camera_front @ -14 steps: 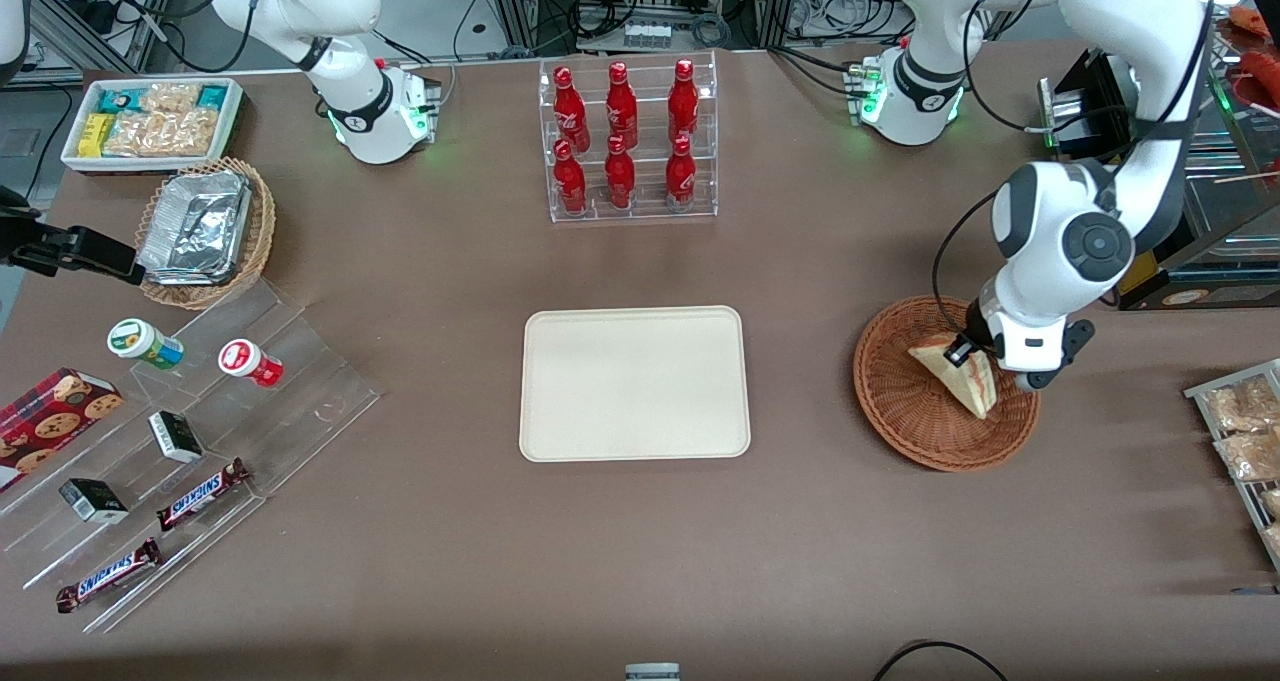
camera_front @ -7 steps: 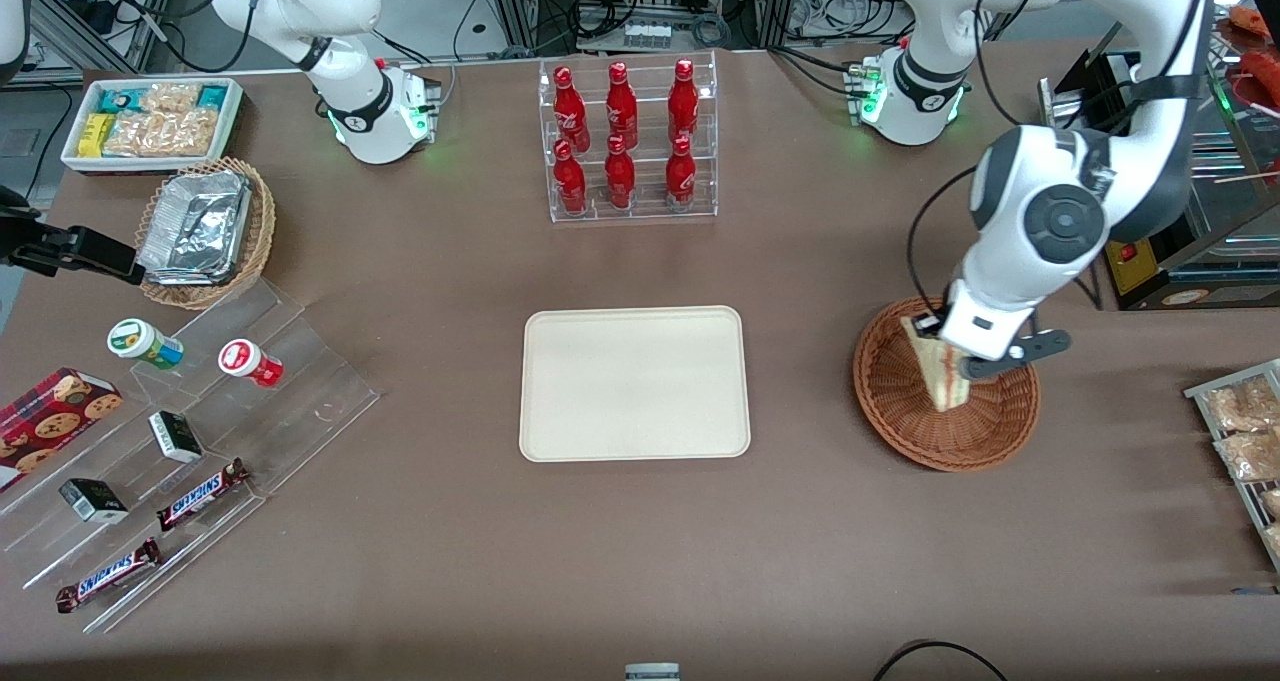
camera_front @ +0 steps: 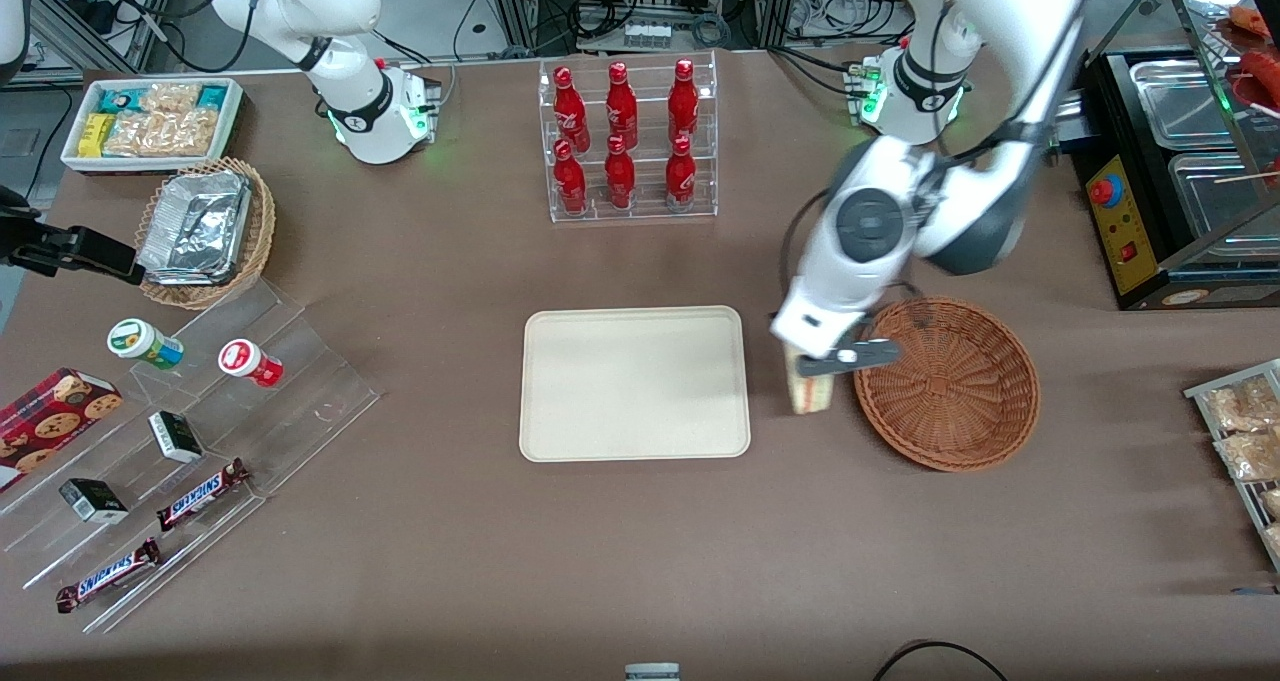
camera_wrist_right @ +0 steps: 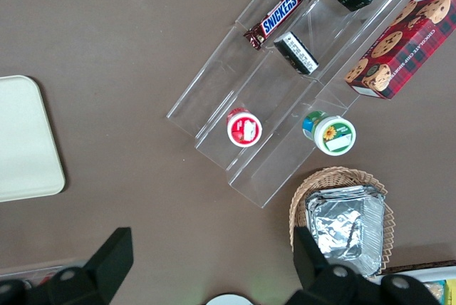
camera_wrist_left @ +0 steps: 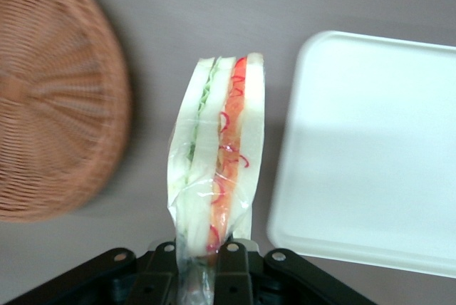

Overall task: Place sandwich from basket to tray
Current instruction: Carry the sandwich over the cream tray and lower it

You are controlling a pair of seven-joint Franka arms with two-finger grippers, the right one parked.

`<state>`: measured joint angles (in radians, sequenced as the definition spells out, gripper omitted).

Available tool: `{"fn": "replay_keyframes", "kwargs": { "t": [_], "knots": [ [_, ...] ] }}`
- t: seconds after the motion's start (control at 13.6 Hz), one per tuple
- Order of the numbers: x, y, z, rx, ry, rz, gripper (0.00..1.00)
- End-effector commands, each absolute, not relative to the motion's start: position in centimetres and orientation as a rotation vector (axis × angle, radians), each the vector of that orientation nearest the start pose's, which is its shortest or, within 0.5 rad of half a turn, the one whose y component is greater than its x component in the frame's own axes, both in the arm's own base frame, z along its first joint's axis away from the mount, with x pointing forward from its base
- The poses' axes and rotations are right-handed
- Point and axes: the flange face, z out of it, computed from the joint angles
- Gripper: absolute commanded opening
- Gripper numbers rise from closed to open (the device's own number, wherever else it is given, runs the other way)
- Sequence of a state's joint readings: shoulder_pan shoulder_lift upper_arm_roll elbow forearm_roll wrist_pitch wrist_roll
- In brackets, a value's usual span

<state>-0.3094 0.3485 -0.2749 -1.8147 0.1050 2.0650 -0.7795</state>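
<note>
Table (camera_front: 450,561), brown and wide, filled most of the front view. Across the upper right of that frame the working arm (camera_front: 930,211) reached down from its base near the top edge, elbow bent, forearm slanting toward the frame's centre. The tray (camera_front: 634,383) lay flat at the middle of the frame, with nothing on it. The basket (camera_front: 946,383) sat right of centre, also with nothing in it. At the arm's tip the gripper (camera_front: 810,366) hung over the bare strip of table between the tray and the basket, clear of the tray's rim but overlapping the basket's. Its fingers (camera_wrist_left: 229,256) were clamped on the sandwich (camera_front: 808,391), which was out of the basket and not over the tray. In the wrist view the sandwich (camera_wrist_left: 217,177) stood on edge, held by one narrow end in clear wrap, its red and green filling lines running straight away from the gripper (camera_wrist_left: 197,259); the basket (camera_wrist_left: 50,105) showed on one side of it and the tray (camera_wrist_left: 377,155) on the other.
</note>
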Motion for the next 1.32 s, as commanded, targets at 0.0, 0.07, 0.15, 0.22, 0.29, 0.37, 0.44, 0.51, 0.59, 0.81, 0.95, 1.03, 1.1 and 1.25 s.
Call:
{"fn": "replay_keyframes", "kwargs": {
  "t": [0.0,0.07,0.15,0.22,0.29,0.37,0.44,0.51,0.59,0.81,0.95,1.03,1.1,1.25],
  "knots": [
    [54.2,-39.1,33.1,-3.062,-0.251,0.074,0.00],
    [54.2,-40.8,32.4,-3.062,-0.240,0.061,0.00],
    [54.2,-42.2,31.8,-3.067,-0.224,0.057,0.00],
    [53.9,-44.0,31.1,-3.077,-0.189,0.060,0.00],
    [53.8,-45.1,30.3,-3.082,-0.172,0.066,0.00],
    [53.8,-46.0,29.6,-3.084,-0.160,0.071,0.00],
    [53.8,-46.6,28.9,-3.078,-0.141,0.057,0.00],
    [53.8,-47.0,28.1,-3.072,-0.123,0.053,0.00],
    [54.1,-47.1,27.3,-3.067,-0.122,0.049,0.00],
    [54.1,-48.1,25.6,-3.052,-0.092,0.035,0.00],
    [54.1,-48.2,24.9,-3.051,-0.086,0.034,0.00],
    [54.1,-48.3,24.6,-3.045,-0.063,0.007,0.00],
    [54.1,-48.4,24.4,-3.039,-0.047,-0.006,0.00],
    [54.2,-48.3,24.5,-3.039,-0.025,-0.009,0.70]
  ]
}}
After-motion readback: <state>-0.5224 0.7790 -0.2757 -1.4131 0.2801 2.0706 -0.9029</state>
